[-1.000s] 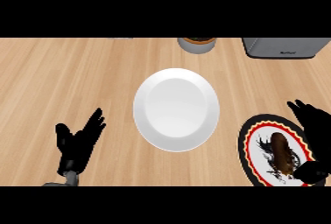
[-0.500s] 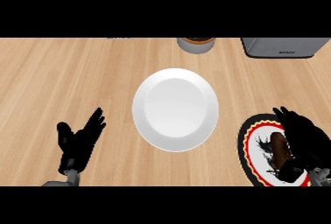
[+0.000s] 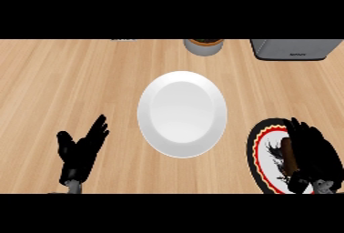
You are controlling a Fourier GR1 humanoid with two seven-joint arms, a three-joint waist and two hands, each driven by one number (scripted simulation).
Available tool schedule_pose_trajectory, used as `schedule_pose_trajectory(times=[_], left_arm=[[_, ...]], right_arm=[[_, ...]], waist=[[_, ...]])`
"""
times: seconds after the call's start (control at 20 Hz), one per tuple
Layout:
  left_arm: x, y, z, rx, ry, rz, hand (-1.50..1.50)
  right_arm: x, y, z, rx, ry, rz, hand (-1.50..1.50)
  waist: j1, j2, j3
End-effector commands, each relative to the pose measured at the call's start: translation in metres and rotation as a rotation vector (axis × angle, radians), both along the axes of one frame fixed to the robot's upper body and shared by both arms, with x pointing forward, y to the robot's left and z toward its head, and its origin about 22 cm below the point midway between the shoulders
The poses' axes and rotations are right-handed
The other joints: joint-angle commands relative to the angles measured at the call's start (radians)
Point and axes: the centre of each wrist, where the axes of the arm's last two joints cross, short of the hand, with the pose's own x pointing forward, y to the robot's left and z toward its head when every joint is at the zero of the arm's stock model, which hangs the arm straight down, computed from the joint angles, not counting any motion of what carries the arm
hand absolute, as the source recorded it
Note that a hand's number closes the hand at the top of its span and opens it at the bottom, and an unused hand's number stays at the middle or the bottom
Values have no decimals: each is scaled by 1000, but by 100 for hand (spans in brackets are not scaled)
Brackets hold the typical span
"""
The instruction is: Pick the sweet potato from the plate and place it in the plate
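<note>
Right hand [image 3: 314,157] over sweet potato [image 3: 287,157], patterned plate [image 3: 263,154].
Grip: cannot tell. Left hand [image 3: 80,150] open, eight o'clock of white plate [image 3: 181,113].

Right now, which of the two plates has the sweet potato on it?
The patterned plate with the red-and-black rim at lower right, under the right hand; the plain white plate holds nothing.

Black right hand [image 3: 314,157] moved down over brown sweet potato [image 3: 287,155] on patterned black-rimmed plate [image 3: 260,150]. Now covering most of it, fingers alongside.
</note>
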Motion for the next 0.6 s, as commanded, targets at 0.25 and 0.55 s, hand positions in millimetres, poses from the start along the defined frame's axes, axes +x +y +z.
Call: schedule_pose_trajectory(times=[0.25, 0.55], left_arm=[[4, -1, 1, -2, -10, 5, 0], [11, -9, 3, 14, 6, 7, 0]], right_arm=[[20, -14, -10, -50, 17, -30, -150], [24, -11, -41, -44, 75, -26, -150]], waist=[[0, 0, 0], [0, 1, 0]])
